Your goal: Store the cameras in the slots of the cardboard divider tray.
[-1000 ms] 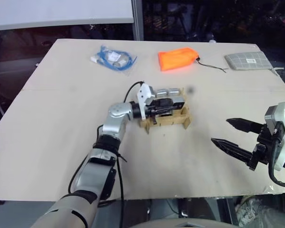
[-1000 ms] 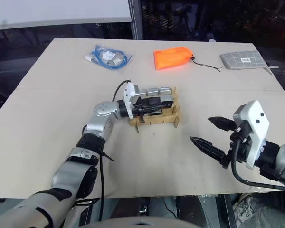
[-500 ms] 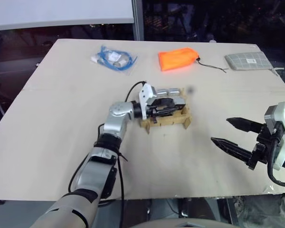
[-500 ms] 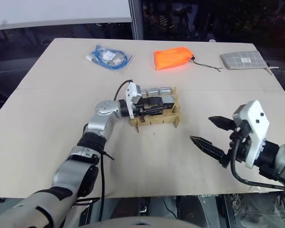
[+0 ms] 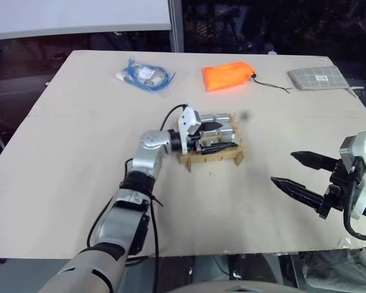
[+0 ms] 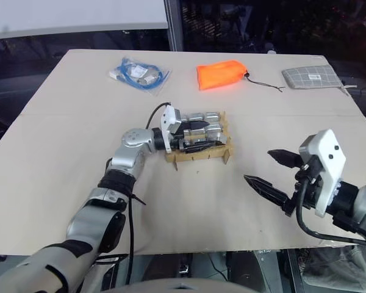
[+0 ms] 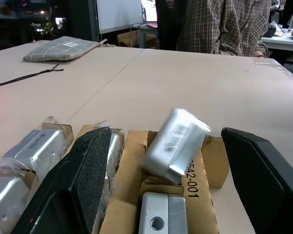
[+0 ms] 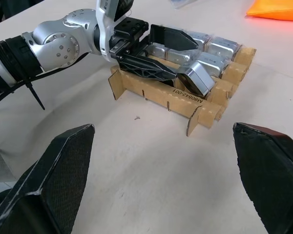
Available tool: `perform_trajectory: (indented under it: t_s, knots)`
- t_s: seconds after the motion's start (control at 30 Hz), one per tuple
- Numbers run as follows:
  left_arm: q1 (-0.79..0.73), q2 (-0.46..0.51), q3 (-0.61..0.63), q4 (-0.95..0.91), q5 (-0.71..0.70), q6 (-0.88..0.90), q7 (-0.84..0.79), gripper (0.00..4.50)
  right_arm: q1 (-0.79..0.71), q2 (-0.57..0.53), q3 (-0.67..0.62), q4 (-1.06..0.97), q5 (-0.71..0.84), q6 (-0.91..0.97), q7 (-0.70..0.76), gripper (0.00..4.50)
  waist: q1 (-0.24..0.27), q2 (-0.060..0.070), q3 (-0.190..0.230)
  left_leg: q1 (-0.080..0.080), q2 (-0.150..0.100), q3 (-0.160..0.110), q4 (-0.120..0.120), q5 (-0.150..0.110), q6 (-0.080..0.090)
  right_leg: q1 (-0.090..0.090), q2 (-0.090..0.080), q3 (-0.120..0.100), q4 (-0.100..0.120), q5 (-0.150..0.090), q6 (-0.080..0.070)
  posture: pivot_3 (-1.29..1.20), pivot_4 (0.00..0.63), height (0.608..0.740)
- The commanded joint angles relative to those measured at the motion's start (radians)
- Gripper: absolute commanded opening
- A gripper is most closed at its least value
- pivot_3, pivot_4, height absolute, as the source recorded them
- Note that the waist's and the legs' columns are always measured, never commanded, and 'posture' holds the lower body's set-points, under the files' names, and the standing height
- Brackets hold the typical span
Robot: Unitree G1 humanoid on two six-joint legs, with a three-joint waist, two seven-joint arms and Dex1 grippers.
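Left gripper (image 8: 161,51): black fingers now spread apart over the tan cardboard divider tray (image 8: 151,90); earlier they were clamped on a camera.
Silver-grey metal camera (image 7: 175,144): released, tilted in a near-row slot.
Right gripper (image 5: 299,172): wide open, well apart, unchanged.

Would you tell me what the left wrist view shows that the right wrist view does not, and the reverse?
Left wrist view adds: a grey checked pouch and a person in a plaid shirt beyond the table. Right wrist view adds: the orange pouch and the right gripper, open, short of the tray. Shared: the cardboard divider tray, the tilted camera leaning in an end slot, and the open left gripper with that camera between its fingers.
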Motion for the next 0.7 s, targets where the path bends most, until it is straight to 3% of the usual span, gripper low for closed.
perform_trajectory:
  t_s: [0.03, 0.5, 0.7]
  knots:
    - [0.014, 0.006, -0.033, -0.02, 0.023, 0.03, -0.008, 3.73, -0.001, -0.007, -0.018, -0.01, 0.003, -0.016, 0.008, 4.5, 0.0, 0.0, 0.0, 0.0, 0.0, 0.0, 0.0, 0.0, 0.0, 0.0, 0.0, 0.0, 0.0, 0.0, 0.0, 0.0, 0.15, 0.74]
    - [-0.031, 0.03, -0.107, -0.127, 0.083, 0.207, 0.022, 3.73, 0.018, -0.003, -0.032, -0.021, 0.0, -0.019, 0.0, 4.5, 0.001, 0.0, 0.0, 0.0, 0.0, 0.0, 0.0, 0.0, 0.0, 0.0, 0.0, 0.0, 0.0, 0.0, 0.0, 0.0, 0.15, 0.74]
    - [-0.058, 0.05, -0.097, -0.14, 0.086, 0.22, 0.029, 1.3, 0.017, -0.002, -0.028, -0.021, -0.003, -0.023, 0.0, 4.5, 0.001, 0.0, 0.0, 0.0, 0.0, 0.0, 0.0, 0.0, 0.0, 0.0, 0.0, 0.0, 0.0, 0.0, 0.0, 0.0, 0.15, 0.74]
